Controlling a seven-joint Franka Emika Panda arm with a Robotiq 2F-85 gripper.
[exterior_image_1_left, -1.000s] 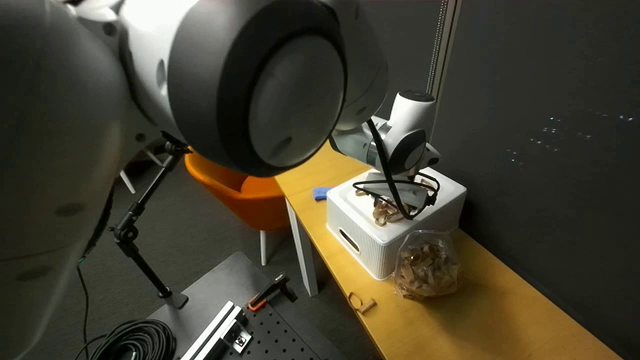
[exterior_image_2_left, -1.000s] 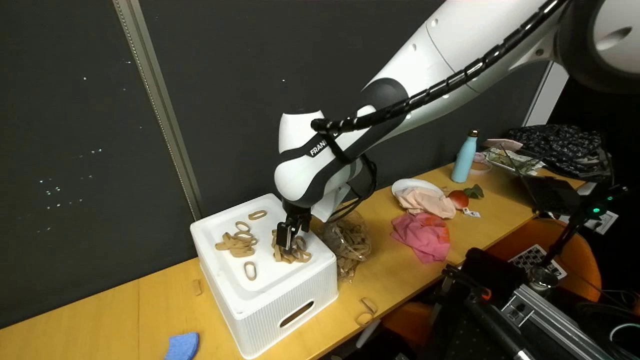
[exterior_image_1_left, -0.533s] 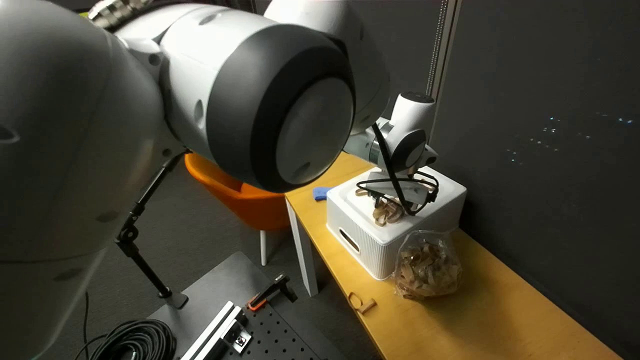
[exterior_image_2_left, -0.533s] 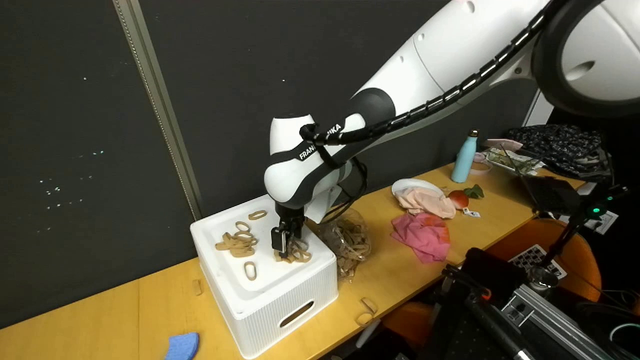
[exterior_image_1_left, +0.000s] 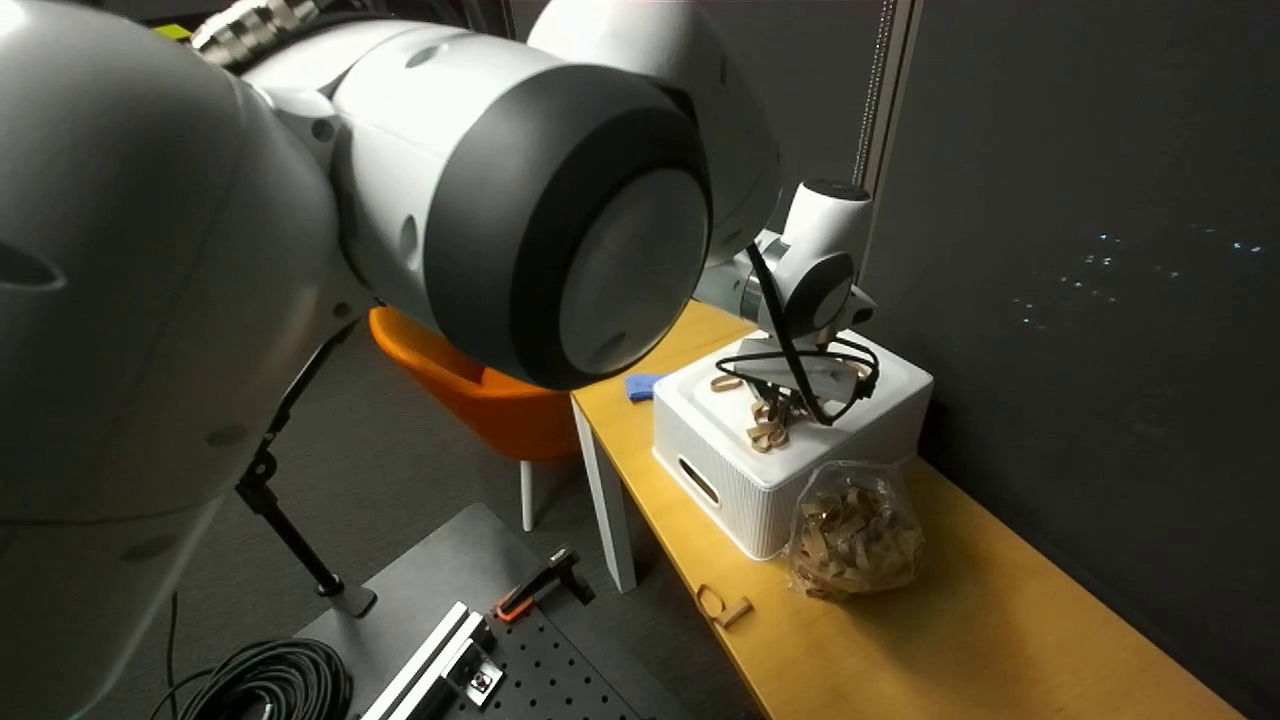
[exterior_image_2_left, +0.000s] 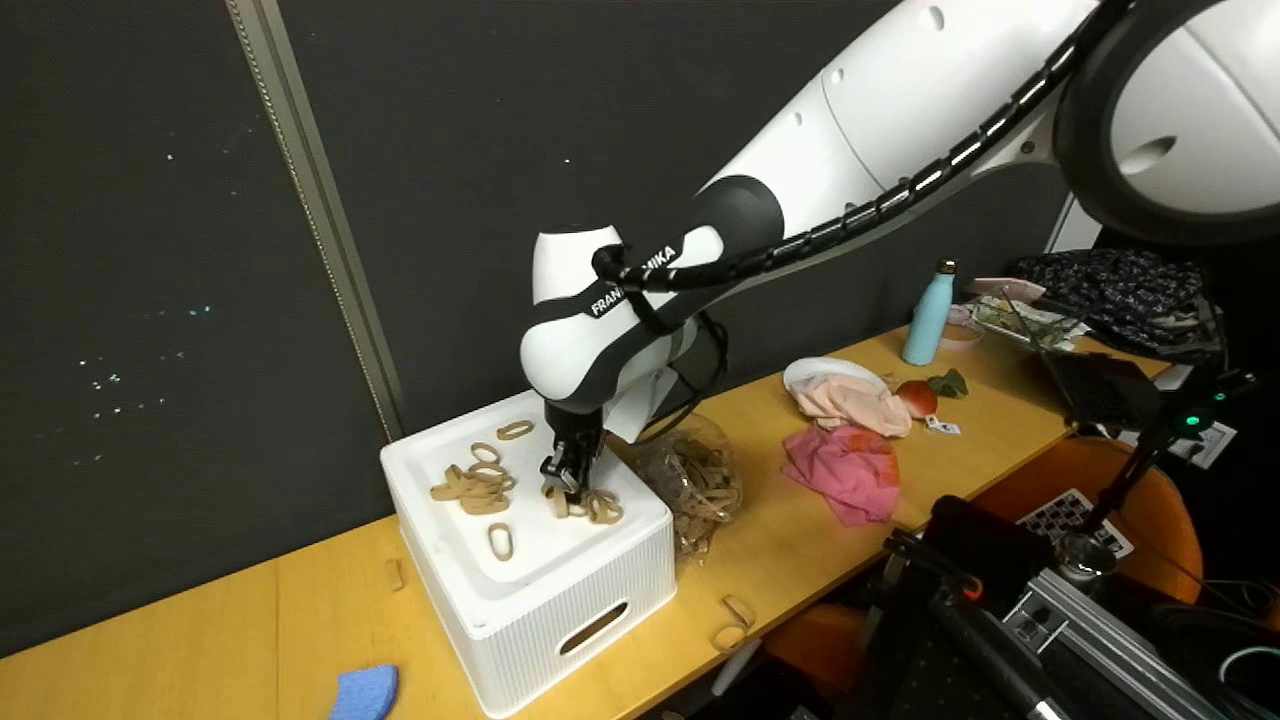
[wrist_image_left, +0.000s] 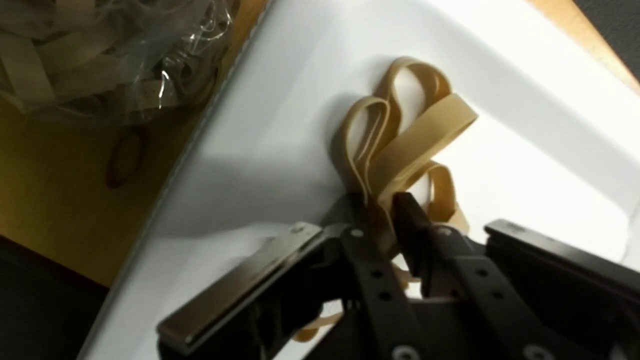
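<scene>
Tan rubber bands (wrist_image_left: 422, 135) bunch up between the dark fingers of my gripper (wrist_image_left: 381, 212), which is shut on several of them. Their loops stick out past the fingertips in the wrist view. Beneath is a white ribbed box (exterior_image_2_left: 500, 655), its recessed top carrying the bands. In an exterior view the gripper (exterior_image_2_left: 566, 490) points down at the near-right part of that top, with bands (exterior_image_2_left: 604, 508) beside it. Another heap of bands (exterior_image_2_left: 474, 490) and a few single loops lie farther left on the box. The lower ends of the gripped bands are partly hidden by the fingers.
A clear plastic bag (exterior_image_2_left: 697, 480) full of bands stands against the box. Loose bands (exterior_image_2_left: 735, 622) and a blue cloth (exterior_image_2_left: 364, 692) lie on the wooden table (exterior_image_2_left: 200, 640). Farther along are pink cloth (exterior_image_2_left: 845, 472), a plate (exterior_image_2_left: 830, 368) and a bottle (exterior_image_2_left: 930, 315). A dark wall rises behind.
The gripper has shifted a little left in an exterior view, and its fingers have come together on the bands, drawing some of the heap inward. The upper arm has swung along.
</scene>
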